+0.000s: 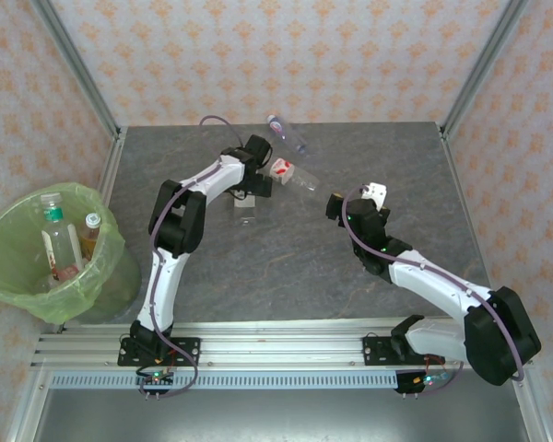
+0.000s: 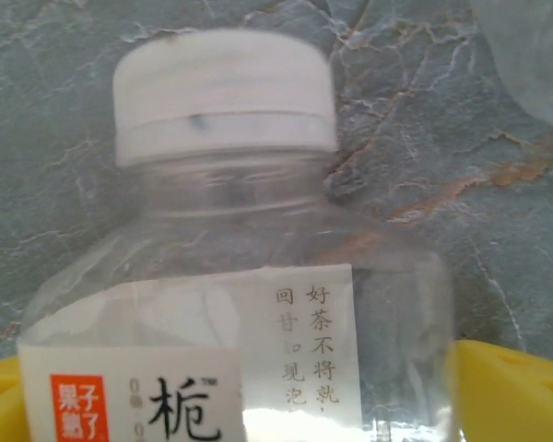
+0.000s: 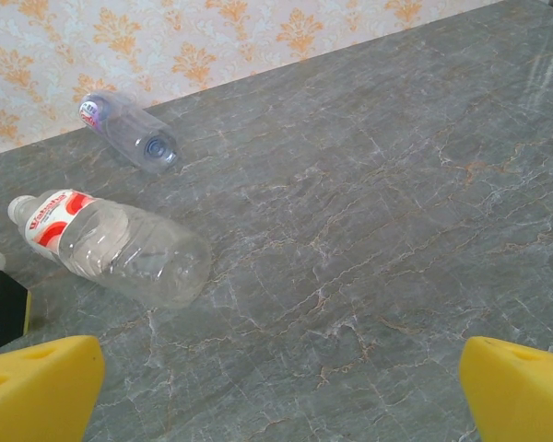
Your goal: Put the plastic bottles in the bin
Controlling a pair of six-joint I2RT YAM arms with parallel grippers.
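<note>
The left hand straddled a white-capped bottle on the table, yellow fingers close against each flank, its cap pointing away from the wrist; whether they had clamped it could not be told. The bin stood well apart on that arm's left. The right hand hung released, a red-white bottle and a clear bottle lying ahead, to its left.
</note>
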